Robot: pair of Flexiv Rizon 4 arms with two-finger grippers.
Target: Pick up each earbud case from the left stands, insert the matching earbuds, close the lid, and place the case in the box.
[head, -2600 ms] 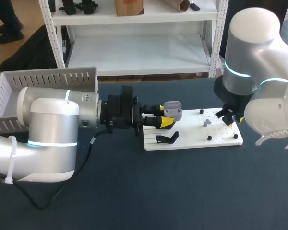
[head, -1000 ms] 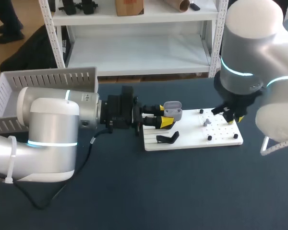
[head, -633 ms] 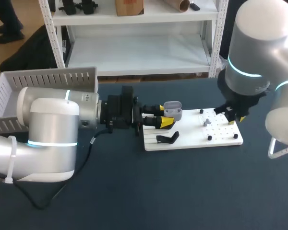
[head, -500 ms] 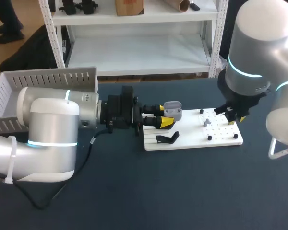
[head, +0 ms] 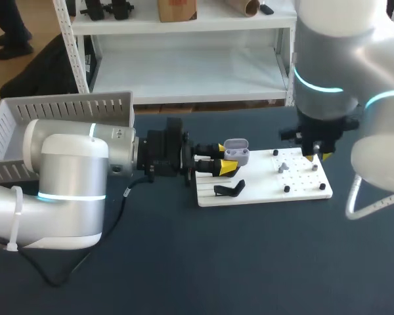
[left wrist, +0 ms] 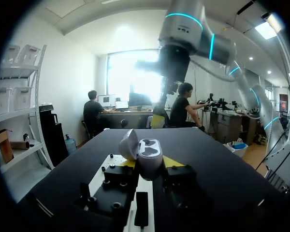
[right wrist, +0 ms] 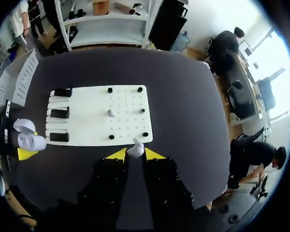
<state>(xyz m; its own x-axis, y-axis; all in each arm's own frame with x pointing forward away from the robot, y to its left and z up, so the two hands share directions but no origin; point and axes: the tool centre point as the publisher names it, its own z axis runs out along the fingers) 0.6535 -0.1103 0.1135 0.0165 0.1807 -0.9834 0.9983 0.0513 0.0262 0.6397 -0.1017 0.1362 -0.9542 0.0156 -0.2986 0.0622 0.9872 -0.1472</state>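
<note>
A grey earbud case [head: 236,151] with its lid up is held level above the left end of the white board [head: 262,189]. My left gripper [head: 224,163] is shut on it from both sides. In the left wrist view the case [left wrist: 149,155] sits between the yellow tips, its two sockets showing. My right gripper [head: 317,156] hangs over the board's right end. In the right wrist view it [right wrist: 135,153] is shut on a small pale earbud [right wrist: 135,146]. A second earbud [right wrist: 111,113] stands on the board [right wrist: 87,123].
Black stands [right wrist: 59,112] line the board's left end, one [head: 228,189] just below the held case. Several black pegs [head: 286,189] dot the board's right half. A white slatted box [head: 59,108] stands at the table's back left. Dark table lies in front of the board.
My right arm has turned and lifted its gripper slightly up and back over the board's right end. The left arm and the case have stayed put.
</note>
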